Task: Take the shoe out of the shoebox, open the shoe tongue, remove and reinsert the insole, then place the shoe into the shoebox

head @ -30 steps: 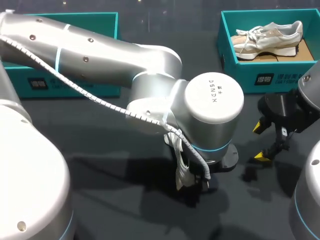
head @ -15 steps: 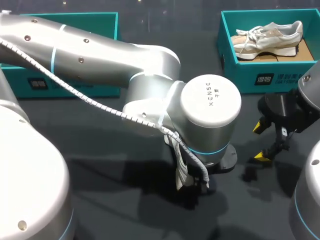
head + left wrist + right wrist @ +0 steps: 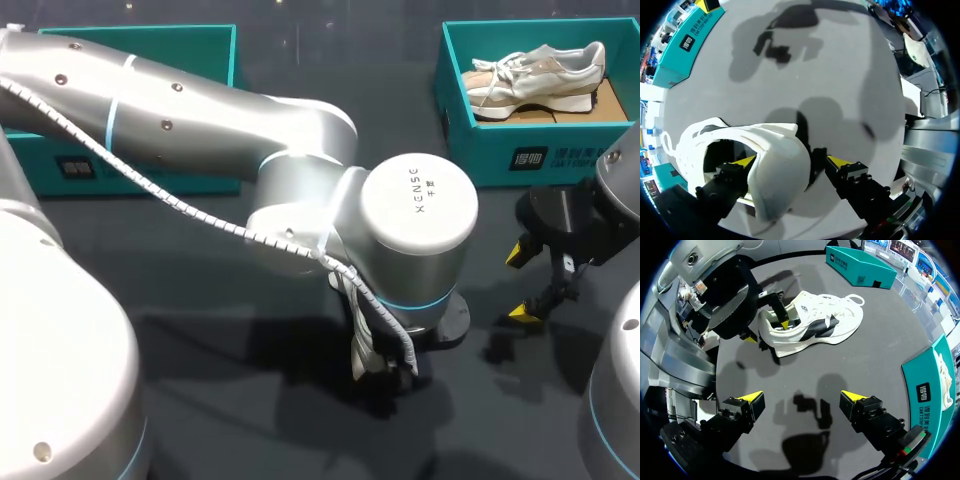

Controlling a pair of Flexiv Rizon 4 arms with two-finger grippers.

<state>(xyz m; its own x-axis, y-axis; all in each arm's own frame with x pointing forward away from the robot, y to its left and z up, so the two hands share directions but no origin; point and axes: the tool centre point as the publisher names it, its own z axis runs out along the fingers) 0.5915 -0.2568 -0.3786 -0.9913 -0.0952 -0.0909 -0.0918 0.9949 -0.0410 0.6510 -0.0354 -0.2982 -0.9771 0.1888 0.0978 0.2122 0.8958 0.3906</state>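
A white shoe with black side panels [image 3: 815, 322] lies on its sole on the dark table; in the head view only a bit of it [image 3: 358, 345] shows under my left wrist. My left gripper [image 3: 790, 161] straddles the heel wall, one yellow tip inside the shoe and the other outside with a small gap, so it is open. The right wrist view shows that same left gripper [image 3: 767, 332] at the heel. My right gripper [image 3: 800, 400] hangs open and empty above bare table, off to the shoe's side; it also appears in the head view [image 3: 520, 285].
A teal shoebox [image 3: 470, 130] at the back right holds a second white shoe [image 3: 535, 80]. Another teal box [image 3: 150, 170] stands at the back left, behind my left arm. Bare table lies between the right gripper and the shoe.
My left wrist has shifted slightly to the left above the shoe. The right arm and the shoe have kept still.
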